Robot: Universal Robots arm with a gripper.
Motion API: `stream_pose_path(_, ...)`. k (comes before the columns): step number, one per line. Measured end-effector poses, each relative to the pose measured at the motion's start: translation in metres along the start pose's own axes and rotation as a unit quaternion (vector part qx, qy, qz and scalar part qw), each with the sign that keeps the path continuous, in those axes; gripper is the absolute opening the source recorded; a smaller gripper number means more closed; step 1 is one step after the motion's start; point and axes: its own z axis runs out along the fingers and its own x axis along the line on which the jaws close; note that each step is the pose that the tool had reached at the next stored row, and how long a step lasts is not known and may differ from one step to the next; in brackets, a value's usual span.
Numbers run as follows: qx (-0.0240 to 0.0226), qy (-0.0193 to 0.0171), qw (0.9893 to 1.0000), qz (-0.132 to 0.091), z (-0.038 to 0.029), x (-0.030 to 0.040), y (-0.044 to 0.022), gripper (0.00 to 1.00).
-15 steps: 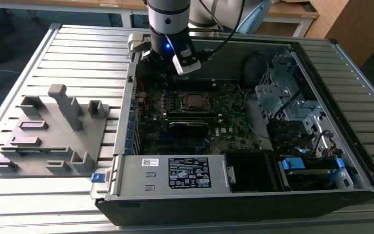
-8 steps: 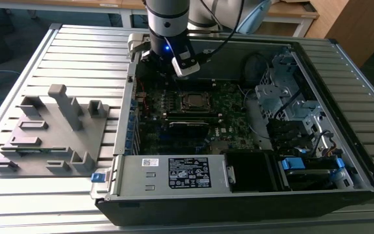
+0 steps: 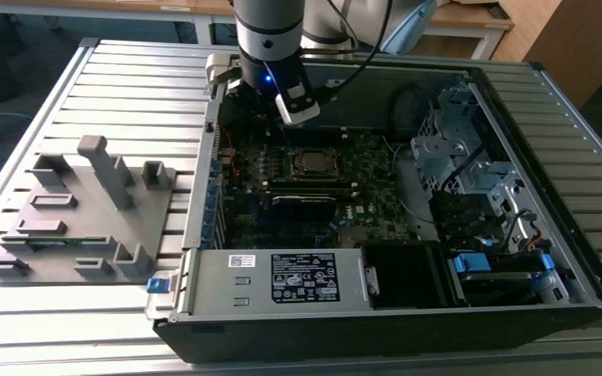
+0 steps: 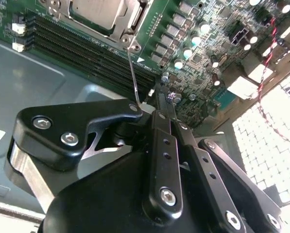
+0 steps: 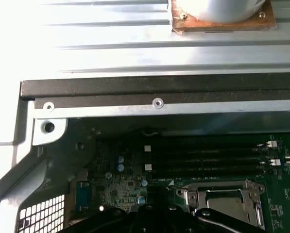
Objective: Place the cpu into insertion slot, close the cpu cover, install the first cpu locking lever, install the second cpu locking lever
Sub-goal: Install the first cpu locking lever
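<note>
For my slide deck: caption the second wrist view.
Gripper at the locking lever free end, cpu seated beneath the closed cpu cover.

Open room above cpu cover [image 3: 295, 163], case walls [image 3: 385, 333] all rnd.

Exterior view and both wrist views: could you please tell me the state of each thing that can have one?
computer case: open, side panel off.
cpu: in place under the cover.
cpu cover: closed flat over the cpu.
locking lever: raised, not latched.
end effector: shut on the lever's free end.
memory slots: partly filled.
</note>
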Motion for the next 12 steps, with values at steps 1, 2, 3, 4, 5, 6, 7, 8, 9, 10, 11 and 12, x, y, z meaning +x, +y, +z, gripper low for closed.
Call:
stream_pose_path(1,-0.0014,0.0001,1.0000,0.000,0.0002,0.0002,-0.0001,0.10)
stream_pose_path(2,-0.0027,0.0001,1.0000,0.000,0.0005,0.0004,-0.0002,0.10)
stream_pose_path(3,-0.0043,0.0002,1.0000,0.000,0.0008,0.0006,-0.0003,0.10)
stream_pose_path(4,-0.0075,0.0004,1.0000,0.000,0.0010,0.0007,-0.0004,0.10)
stream_pose_path(5,-0.0126,0.0007,0.9999,0.000,0.0013,0.0008,-0.0006,0.10)
stream_pose_path(6,-0.0187,0.0011,0.9998,0.000,0.0014,0.0009,-0.0007,0.10)
stream_pose_path(7,-0.0238,0.0013,0.9997,0.000,0.0015,0.0008,-0.0008,0.10)
stream_pose_path(8,-0.0254,0.0013,0.9997,0.000,0.0016,0.0008,-0.0008,0.10)
stream_pose_path(9,-0.0254,0.0013,0.9997,0.000,0.0016,0.0009,-0.0008,0.10)
stream_pose_path(10,-0.0254,0.0014,0.9997,0.000,0.0016,0.0009,-0.0008,0.10)
stream_pose_path(11,-0.0254,0.0014,0.9997,0.000,0.0016,0.0006,-0.0008,0.10)
stream_pose_path(12,-0.0254,0.0014,0.9997,0.000,0.0016,0.0000,-0.0008,0.10)
